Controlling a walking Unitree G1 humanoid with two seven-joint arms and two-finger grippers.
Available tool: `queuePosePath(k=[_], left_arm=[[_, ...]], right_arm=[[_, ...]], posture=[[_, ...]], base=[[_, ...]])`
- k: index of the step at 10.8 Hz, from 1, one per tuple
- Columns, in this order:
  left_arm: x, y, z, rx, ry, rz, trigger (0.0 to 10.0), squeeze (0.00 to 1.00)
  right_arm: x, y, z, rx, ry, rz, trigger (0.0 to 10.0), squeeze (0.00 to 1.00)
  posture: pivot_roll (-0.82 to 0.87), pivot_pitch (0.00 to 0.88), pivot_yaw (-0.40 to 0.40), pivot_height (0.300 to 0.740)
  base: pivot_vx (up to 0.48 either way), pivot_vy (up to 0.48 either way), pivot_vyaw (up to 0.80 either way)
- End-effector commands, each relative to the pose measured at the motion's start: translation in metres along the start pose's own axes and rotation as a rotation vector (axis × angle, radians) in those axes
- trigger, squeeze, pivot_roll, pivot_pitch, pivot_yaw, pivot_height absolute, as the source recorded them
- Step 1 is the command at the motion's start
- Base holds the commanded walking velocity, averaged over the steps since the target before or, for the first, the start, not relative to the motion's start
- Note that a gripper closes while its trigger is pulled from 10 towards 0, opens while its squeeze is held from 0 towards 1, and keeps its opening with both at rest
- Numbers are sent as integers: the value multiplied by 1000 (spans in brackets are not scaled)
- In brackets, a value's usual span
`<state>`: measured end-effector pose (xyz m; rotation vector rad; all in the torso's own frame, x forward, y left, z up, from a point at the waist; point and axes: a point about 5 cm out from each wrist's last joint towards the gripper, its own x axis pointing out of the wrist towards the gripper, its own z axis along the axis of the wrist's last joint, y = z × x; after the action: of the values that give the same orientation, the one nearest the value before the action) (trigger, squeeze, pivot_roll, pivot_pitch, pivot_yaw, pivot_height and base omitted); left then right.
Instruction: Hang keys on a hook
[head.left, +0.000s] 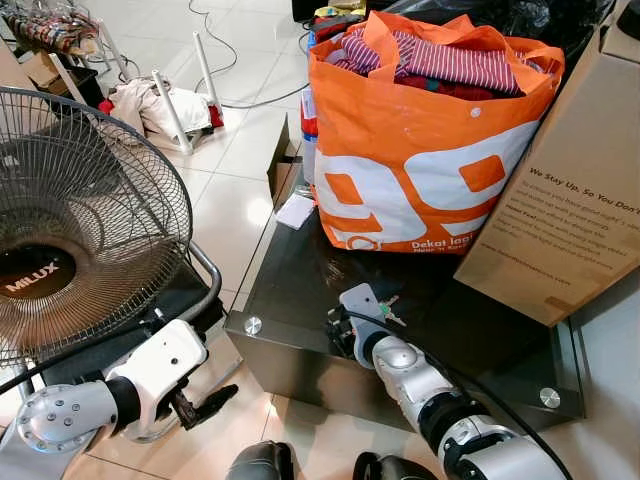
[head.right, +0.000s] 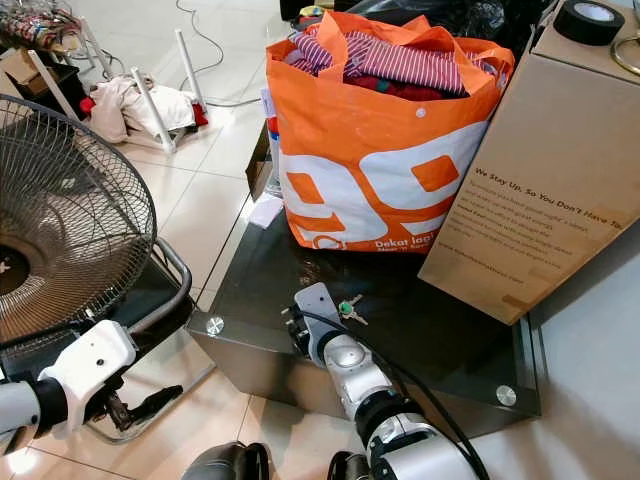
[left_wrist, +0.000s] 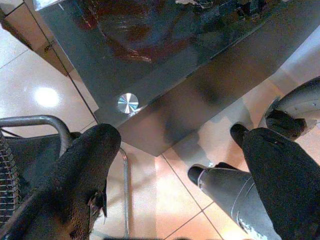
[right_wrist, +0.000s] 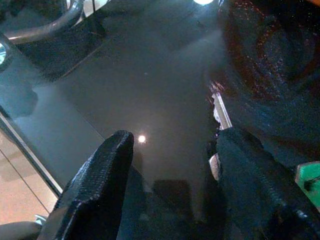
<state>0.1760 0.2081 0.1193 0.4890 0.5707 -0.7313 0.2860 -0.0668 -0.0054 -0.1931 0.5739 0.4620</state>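
Keys (head.right: 350, 309): small bunch w/ green tag, lying on black glass table (head.right: 440, 340), centre of right eye frame, just in front of orange bag.
R gripper (right_wrist: 170, 165): low over table top, fingers apart, nothing clamped; one finger touching or just beside a key blade in wrist view, can't tell which.
R arm: reaches up from bottom centre, wrist just left of keys.
L gripper (head.left: 205, 405): lower left of left eye frame, beside table corner, over floor tiles; fingers apart, empty.
Orange bag (head.left: 420, 170): upper centre, on table, stuffed w/ striped clothes.
Cardboard box (head.right: 540, 170): right edge, touching bag.
Fan (head.left: 70, 230): left side, on floor.
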Motion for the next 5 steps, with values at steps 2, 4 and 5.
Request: queuePosePath(k=[2, 4, 5], left_arm=[[2, -3, 3, 7, -11, -6, 10000, 0], [12, -6, 6, 3, -30, -20, 10000, 0], [21, -9, 8, -4, -51, -31, 10000, 0]], right_arm=[[-7, -11, -27, 37, 118, -24, 10000, 0], [-14, -23, -36, 6, 141, 12, 10000, 0], [-21, -28, -44, -8, 140, 58, 10000, 0]], posture=[[131, 141, 23, 740], [76, 105, 21, 740], [43, 83, 15, 740]], base=[[0, 0, 0], [0, 0, 0], [0, 0, 0]])
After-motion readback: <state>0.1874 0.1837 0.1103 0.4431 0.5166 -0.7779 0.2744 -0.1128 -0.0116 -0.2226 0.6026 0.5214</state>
